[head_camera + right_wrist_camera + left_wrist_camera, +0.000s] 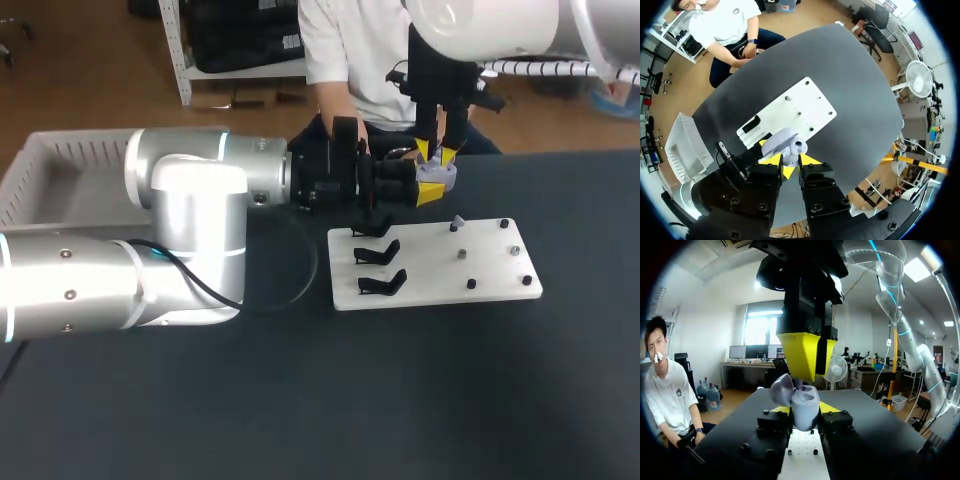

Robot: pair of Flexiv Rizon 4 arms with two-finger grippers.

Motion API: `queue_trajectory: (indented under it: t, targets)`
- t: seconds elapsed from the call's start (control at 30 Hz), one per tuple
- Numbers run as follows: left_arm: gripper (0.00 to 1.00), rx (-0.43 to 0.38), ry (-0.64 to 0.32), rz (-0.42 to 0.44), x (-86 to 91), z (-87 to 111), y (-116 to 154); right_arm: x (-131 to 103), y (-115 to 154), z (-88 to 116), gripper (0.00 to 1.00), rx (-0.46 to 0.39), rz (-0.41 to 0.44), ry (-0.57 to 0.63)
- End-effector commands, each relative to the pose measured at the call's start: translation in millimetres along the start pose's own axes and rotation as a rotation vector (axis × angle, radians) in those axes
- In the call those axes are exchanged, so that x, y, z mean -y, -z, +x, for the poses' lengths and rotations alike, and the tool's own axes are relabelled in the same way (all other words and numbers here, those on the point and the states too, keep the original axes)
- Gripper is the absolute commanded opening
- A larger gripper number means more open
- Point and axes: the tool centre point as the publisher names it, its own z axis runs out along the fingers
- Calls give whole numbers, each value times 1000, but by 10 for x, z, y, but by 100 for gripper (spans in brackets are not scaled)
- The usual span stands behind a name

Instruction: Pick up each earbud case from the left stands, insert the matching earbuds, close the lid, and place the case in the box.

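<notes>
**Two hands meet over an open earbud case.** Above the dark counter (300,400), the left hand (426,187) pinches a pale lavender earbud case (443,176) from two sides. It holds the case in the air just past the 12 o'clock edge of a white board (430,272). The right hand (435,153) hangs straight down onto the case from 12 o'clock. It grips the case too.

Only the head view gives the whole layout. Three black stands (378,253) run in a column along the board's 9 o'clock side, and small dark pegs (470,284) dot its 3 o'clock half. A white slatted basket (50,180) sits at 9 o'clock of the board, well apart from it and partly hidden by the left arm (190,200).

Only the left wrist view shows the case's state. Its lid (782,389) is swung open to one side of the body, and the right hand's yellow end comes down at the case's mouth, just beside the lid. This view also shows the left hand's yellow tips pressed against both flanks of the case, with the board under them.

The right wrist view looks down on what the left wrist view cannot take in. The case is between the right hand's tips, the board lies under and beyond it, and the basket stands off to the side near the left arm.
</notes>
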Motion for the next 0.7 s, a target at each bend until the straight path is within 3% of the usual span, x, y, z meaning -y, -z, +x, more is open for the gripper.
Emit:
queue_trajectory:
  t: [0.03, 0.7]
  targets:
    - [0, 6, -4, -1, -6, 6, -5, -13, -6, 5, 0, 0, 7, -3]
    - [0, 6, -4, -1, -6, 6, -5, 79, -52, 4, 0, -8, 7, -30]
